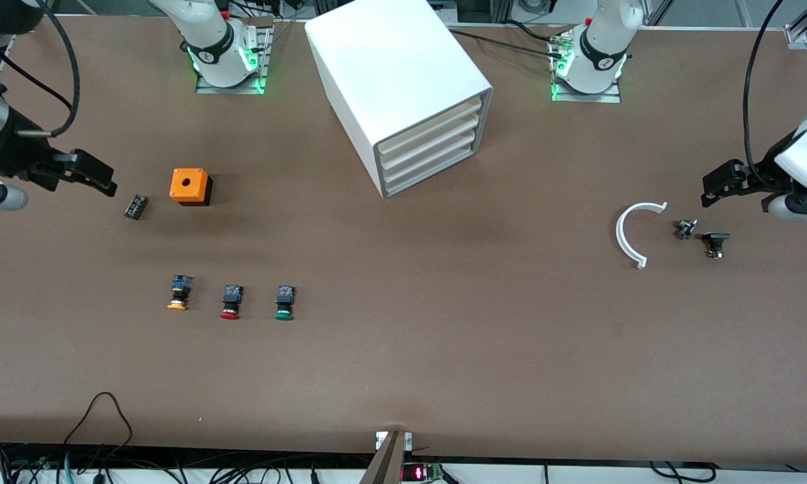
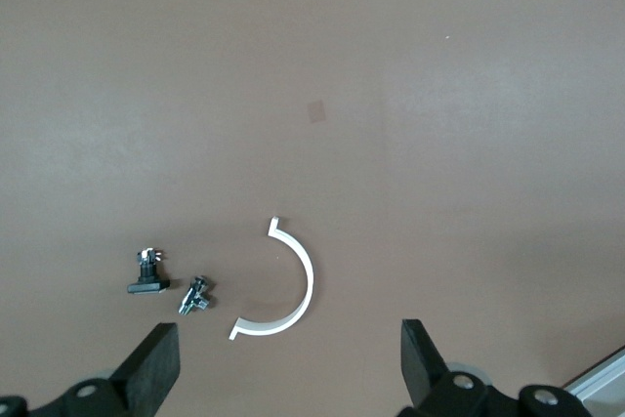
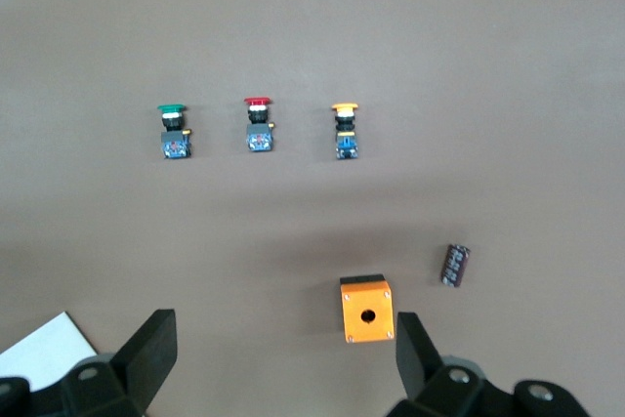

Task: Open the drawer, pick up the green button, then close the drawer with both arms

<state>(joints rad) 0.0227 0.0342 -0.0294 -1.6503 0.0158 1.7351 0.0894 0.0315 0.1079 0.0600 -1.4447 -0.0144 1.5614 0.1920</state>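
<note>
Left end effector (image 1: 715, 185) and right end effector (image 1: 97, 176) hover low, fingers spread wide

Orange box (image 1: 190, 186), red button (image 1: 231, 301), orange-capped button (image 1: 179, 292), white arc (image 1: 632, 233).

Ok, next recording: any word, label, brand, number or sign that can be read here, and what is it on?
None can be read.
Round dark marks on the band of each arm base: too small to read.
Red lit display at the table edge nearest the front camera: too blurred to read.
The white cabinet, the orange box and the three buttons show no lettering.
</note>
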